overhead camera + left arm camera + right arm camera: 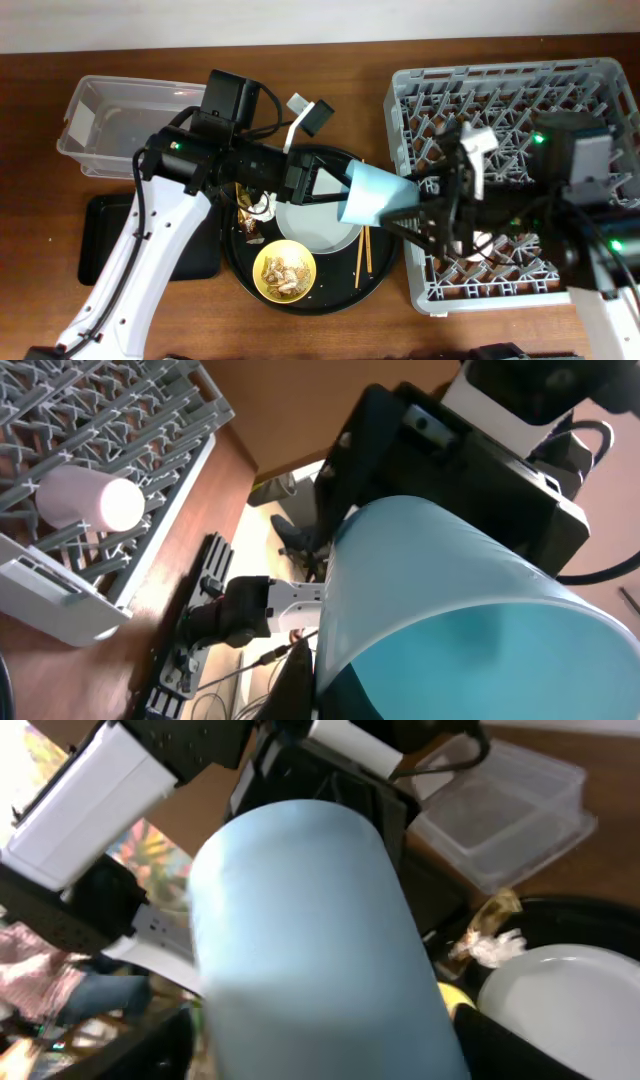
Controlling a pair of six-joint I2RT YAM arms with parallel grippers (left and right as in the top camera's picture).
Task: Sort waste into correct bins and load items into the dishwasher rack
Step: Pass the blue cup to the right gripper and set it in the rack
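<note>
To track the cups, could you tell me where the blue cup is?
Overhead, the blue cup is aloft between the left gripper and right gripper, over the round black tray's right edge, beside the dishwasher rack.

— Any writing to read here?
— None. The white label on the tub's left end is too small to make out, and nothing else bears text

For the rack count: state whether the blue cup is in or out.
Out: blue cup lies sideways in mid-air over the round tray, beside the dishwasher rack.
</note>
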